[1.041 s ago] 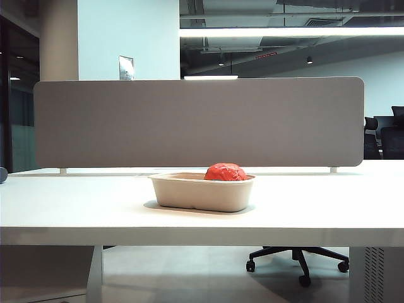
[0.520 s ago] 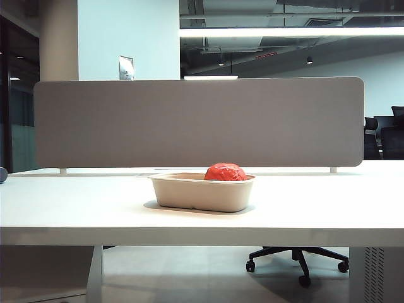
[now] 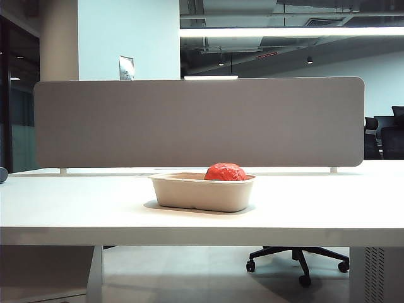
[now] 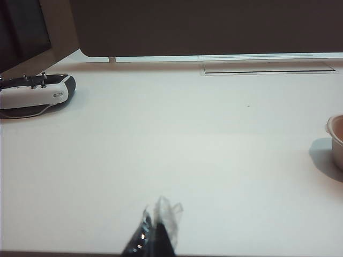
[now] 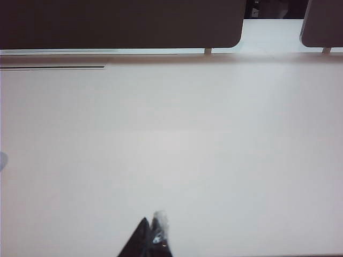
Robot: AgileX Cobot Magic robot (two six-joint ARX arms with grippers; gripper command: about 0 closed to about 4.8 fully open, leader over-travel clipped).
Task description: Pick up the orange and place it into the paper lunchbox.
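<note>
The reddish-orange, wrinkled orange [image 3: 225, 172] lies inside the beige paper lunchbox [image 3: 202, 192] at the middle of the white table, toward the box's right end. One corner of the lunchbox [image 4: 336, 140] also shows in the left wrist view. Neither arm appears in the exterior view. My left gripper [image 4: 156, 222] hangs over bare tabletop, its fingers pressed together with nothing between them. My right gripper [image 5: 151, 227] is likewise shut and empty above bare table, with neither orange nor lunchbox in its view.
A grey divider panel [image 3: 199, 123] stands along the table's far edge. A white and black handheld device [image 4: 37, 95] lies on the table at the far left. An office chair base [image 3: 298, 259] sits on the floor below the table.
</note>
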